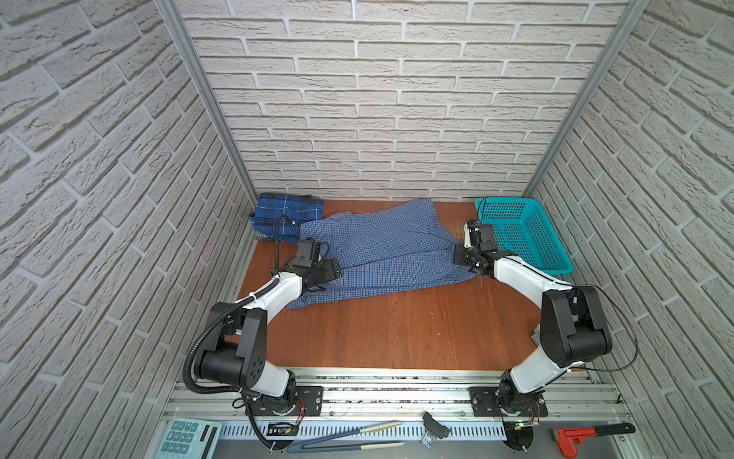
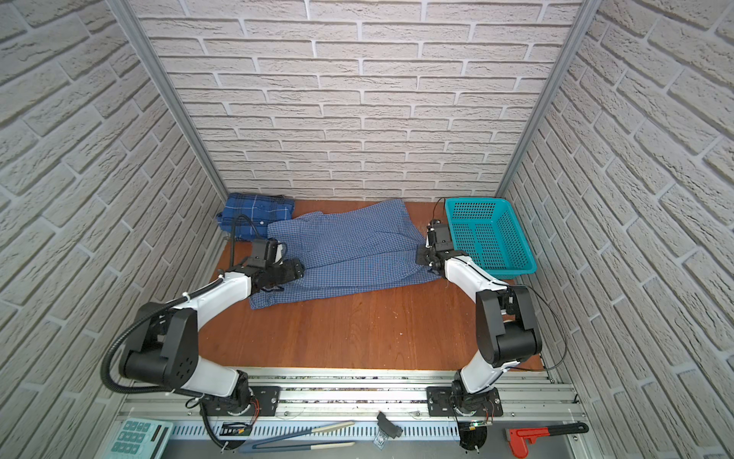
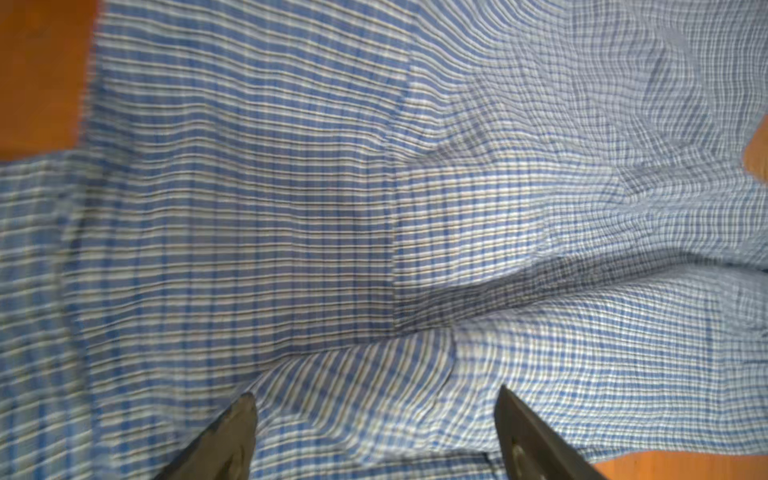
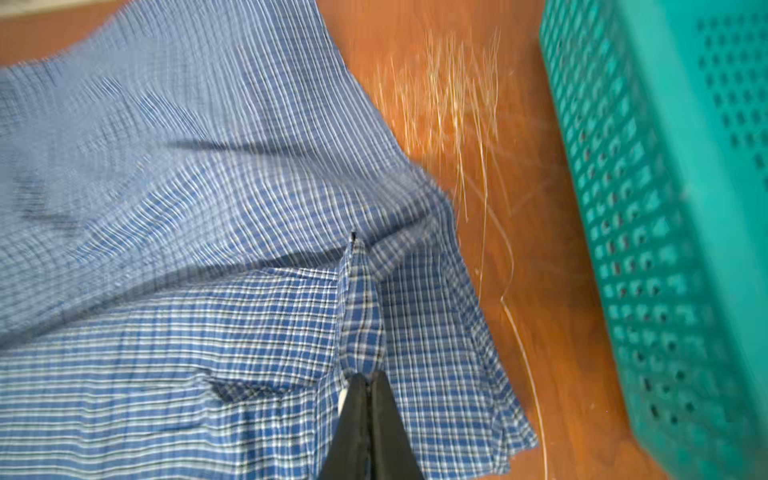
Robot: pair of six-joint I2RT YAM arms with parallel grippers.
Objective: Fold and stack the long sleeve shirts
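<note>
Tabletop (image 1: 397, 330), checked shirt (image 1: 389, 246) pinched in right gripper (image 4: 368, 377)

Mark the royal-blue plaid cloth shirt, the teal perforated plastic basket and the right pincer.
Royal-blue plaid cloth shirt (image 1: 290, 208): in a top view, top face.
Teal perforated plastic basket (image 1: 516, 234): in a top view, bare floor.
Right pincer (image 4: 365, 378): right wrist view, between tips shut on fine-check light blue cloth shirt (image 4: 208, 208).
</note>
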